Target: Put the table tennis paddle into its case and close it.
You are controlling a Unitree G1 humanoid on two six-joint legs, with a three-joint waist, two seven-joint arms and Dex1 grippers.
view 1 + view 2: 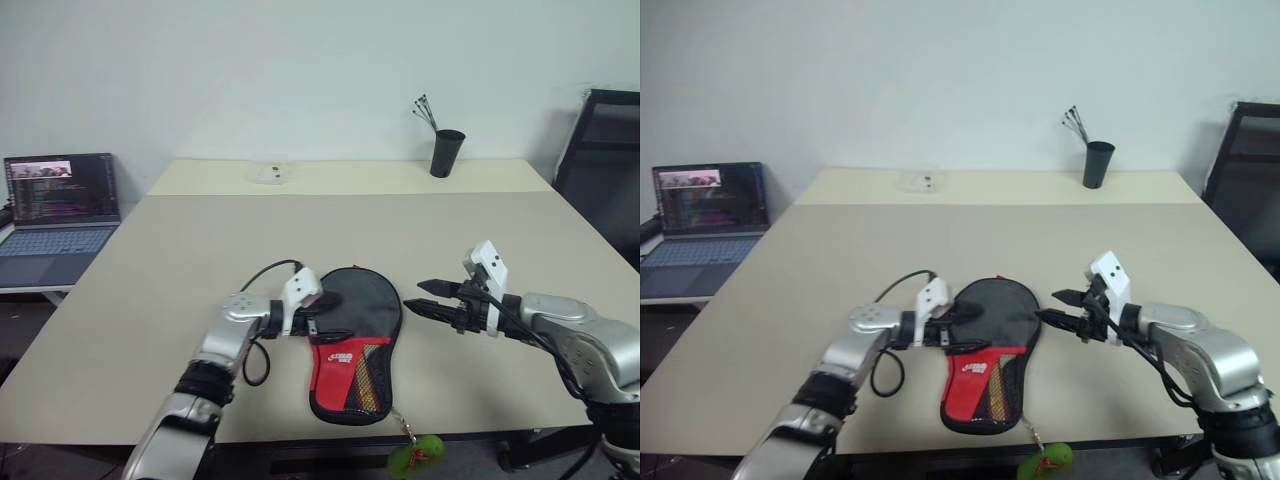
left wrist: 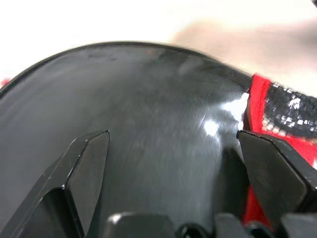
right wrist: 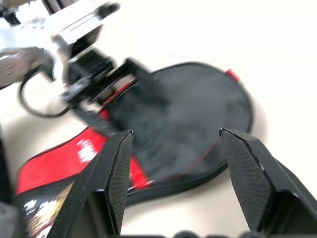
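Lying flat, the black-and-red case sits between both parted tools.

Between your left jaws the case looks like smooth black fabric with a soft sheen, catching a bright highlight near one jaw. Just beside that jaw you can see its red cloth panel and a strip of coarse black mesh. The left gripper has jaws of hard matt black plastic with crisp edges. Ahead of your right jaws, also matt black and finely ribbed, the case reads dull black with a glossy rim. The desk is smooth, matt beige laminate.
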